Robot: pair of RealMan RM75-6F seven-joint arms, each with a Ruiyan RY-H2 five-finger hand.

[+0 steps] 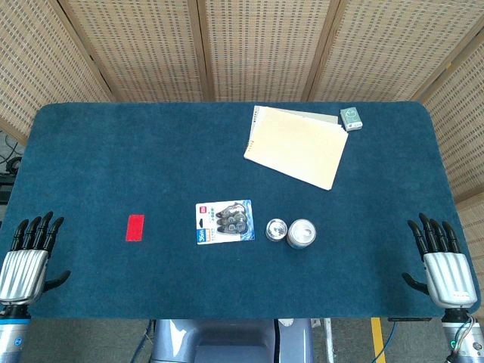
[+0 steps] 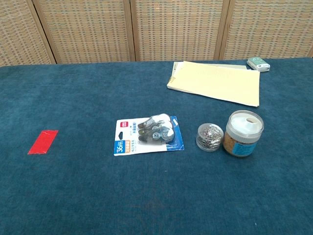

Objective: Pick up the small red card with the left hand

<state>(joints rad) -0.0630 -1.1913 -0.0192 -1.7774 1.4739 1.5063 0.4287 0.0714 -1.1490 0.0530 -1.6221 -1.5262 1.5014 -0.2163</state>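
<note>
Two hands: both hover above the near edge of the table (image 1: 91, 151), one at each corner, seen only in the head view.
Left hand (image 1: 26, 261): fingers straight and apart, thumb out to the side, holding nothing.
Right hand (image 1: 445, 265): fingers likewise spread, nothing in them; it has no part in this task.
Small red card (image 1: 135, 228): lies flat on the blue cloth, on the left half, well apart from the left hand and clear of the correction-tape pack (image 1: 224, 221) to its right.
Other items: a tub of paper clips (image 2: 210, 137) just beside a round jar (image 2: 243, 134), a spiral-bound notebook (image 1: 296, 146) and a small green box (image 1: 351, 118) at the far side.
Step in hand: none begun, as I judge it; the reach has yet to start.
Next move: the left hand must travel forward and inward over the card, then come down for a fingertip pinch.
Difficulty: a thin card flat on nap likely offers little edge, so lifting one edge may be needed.
</note>
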